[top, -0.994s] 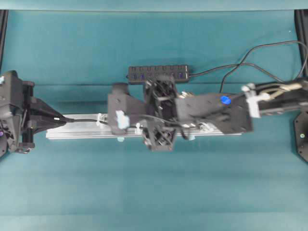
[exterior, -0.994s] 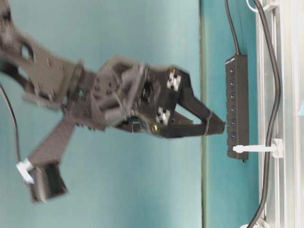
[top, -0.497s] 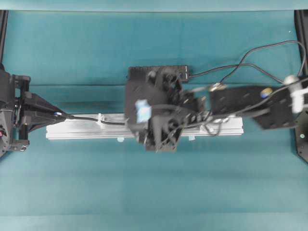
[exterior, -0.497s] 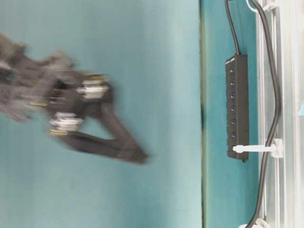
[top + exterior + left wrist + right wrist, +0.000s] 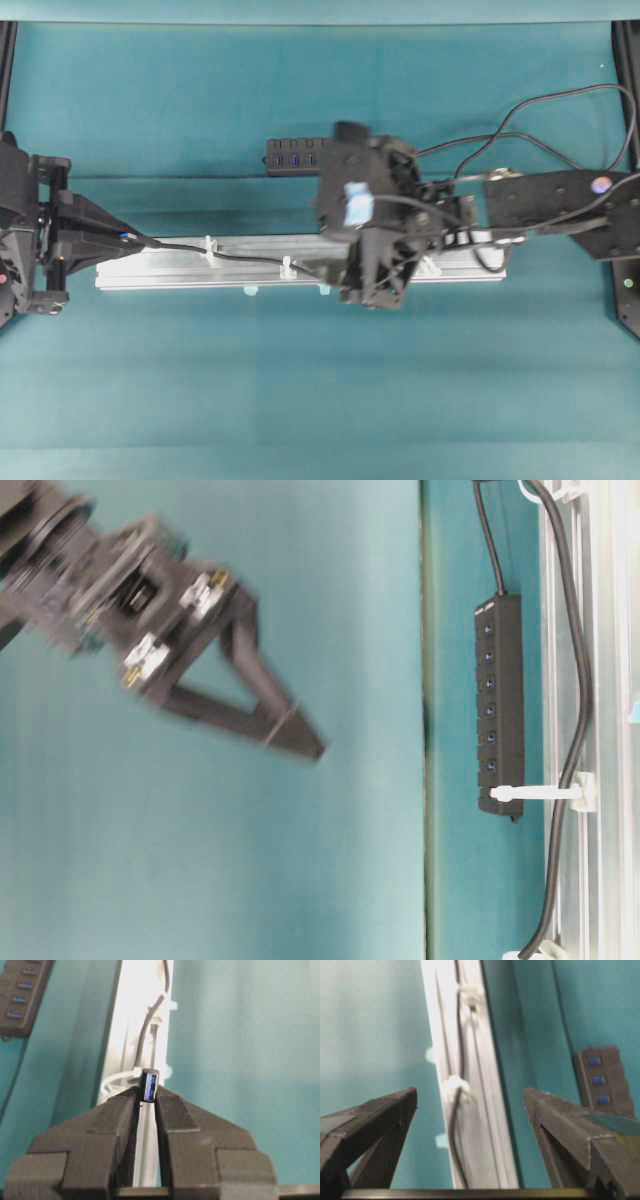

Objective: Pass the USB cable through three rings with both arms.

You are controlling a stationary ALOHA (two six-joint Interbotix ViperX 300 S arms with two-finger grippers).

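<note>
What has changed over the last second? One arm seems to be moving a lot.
The right gripper, jaws wide open and empty, has drawn back toward the right along the aluminium rail in the overhead view and lifted away from it. The left gripper has stayed at the rail's left end, shut on the USB cable's plug. The cable and the USB hub lie as before.

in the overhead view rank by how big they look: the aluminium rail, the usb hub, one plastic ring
1. Aluminium rail, clearly longest, though the right arm hides part of it.
2. USB hub, only its left end shows.
3. Plastic ring, tiny.
</note>
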